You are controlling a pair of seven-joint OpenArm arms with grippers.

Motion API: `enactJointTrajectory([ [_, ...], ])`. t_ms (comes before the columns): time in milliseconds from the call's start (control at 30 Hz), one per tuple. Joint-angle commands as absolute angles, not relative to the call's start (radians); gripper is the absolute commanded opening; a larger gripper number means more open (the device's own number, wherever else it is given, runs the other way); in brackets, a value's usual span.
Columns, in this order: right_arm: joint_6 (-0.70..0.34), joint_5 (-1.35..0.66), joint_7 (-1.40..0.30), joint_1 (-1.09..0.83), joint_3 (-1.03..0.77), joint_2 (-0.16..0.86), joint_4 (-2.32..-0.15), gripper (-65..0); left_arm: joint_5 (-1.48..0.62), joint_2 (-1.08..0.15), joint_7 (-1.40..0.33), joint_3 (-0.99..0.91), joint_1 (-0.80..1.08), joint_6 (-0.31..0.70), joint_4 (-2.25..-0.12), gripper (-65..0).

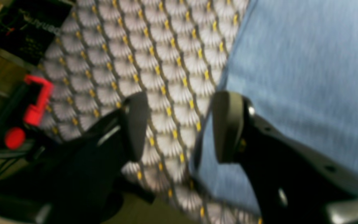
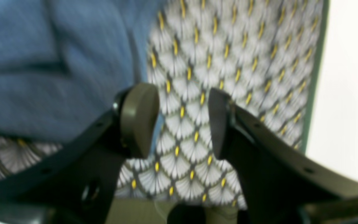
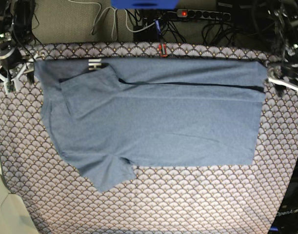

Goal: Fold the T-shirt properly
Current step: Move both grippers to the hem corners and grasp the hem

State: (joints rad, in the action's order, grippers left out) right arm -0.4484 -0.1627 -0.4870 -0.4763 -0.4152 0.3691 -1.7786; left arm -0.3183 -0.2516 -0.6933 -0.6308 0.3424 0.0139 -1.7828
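Observation:
The slate-blue T-shirt (image 3: 158,122) lies flat across the table, its far long edge folded over toward the middle and one sleeve (image 3: 90,92) folded in. A bit of white print (image 3: 94,64) peeks out at the far left. My left gripper (image 3: 285,82) hangs open at the shirt's far right corner. In the left wrist view it (image 1: 179,124) is empty, straddling the edge of the T-shirt (image 1: 306,77). My right gripper (image 3: 14,73) is open at the far left corner. In the right wrist view it (image 2: 183,119) is empty beside the T-shirt (image 2: 57,77).
A fan-patterned tablecloth (image 3: 188,204) covers the table. Cables and a power strip (image 3: 202,14) run behind the far edge. A red clamp (image 1: 37,99) sits at the table side, and the cloth's edge (image 2: 317,77) lies close to my right gripper.

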Motion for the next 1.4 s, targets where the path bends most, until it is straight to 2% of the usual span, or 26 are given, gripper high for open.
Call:
enactJointTrajectory([
  [0, -0.446, -0.166, -0.475, -0.447, -0.421, 0.386, -1.804, -34.4, -0.318, -0.272, -0.664, -0.644, 0.305, 0.013, -1.797, -32.1],
  [167, -0.446, -0.162, -0.476, -0.249, -0.36, 0.401, -1.751, -34.3, -0.312, -0.271, -0.67, -0.611, 0.111, 0.013, -1.733, -32.0],
  [267, -0.446, -0.162, -0.476, -0.076, -0.246, 0.44, -1.613, -34.3, -0.311, -0.277, -0.67, -0.538, -0.03, 0.012, -1.635, -32.1],
  [400, -0.446, -0.16, -0.473, 0.173, -0.114, 0.443, -1.346, -34.3, -0.311, -0.271, -0.648, -0.456, -0.194, 0.002, -1.432, -32.2],
  [533, -0.446, -0.162, -0.46, 0.418, 0.018, 0.435, -1.04, -34.3, -0.311, -0.275, -0.504, -0.354, -0.315, 0.002, -1.214, -32.2],
  [700, -0.446, -0.162, -0.325, 0.59, 0.108, 0.407, -0.776, -34.3, -0.311, -0.295, -0.328, -0.232, -0.406, 0.002, -0.983, -32.2],
  [967, -0.44, -0.162, -0.214, 0.645, 0.163, 0.394, -0.625, -34.3, -0.311, -0.302, -0.188, -0.193, -0.515, 0.005, -0.704, -32.2],
  [1367, -0.44, -0.162, -0.179, 0.579, 0.159, 0.395, -0.613, -34.3, -0.311, -0.3, -0.151, -0.166, -0.513, 0.008, -0.682, -32.2],
])
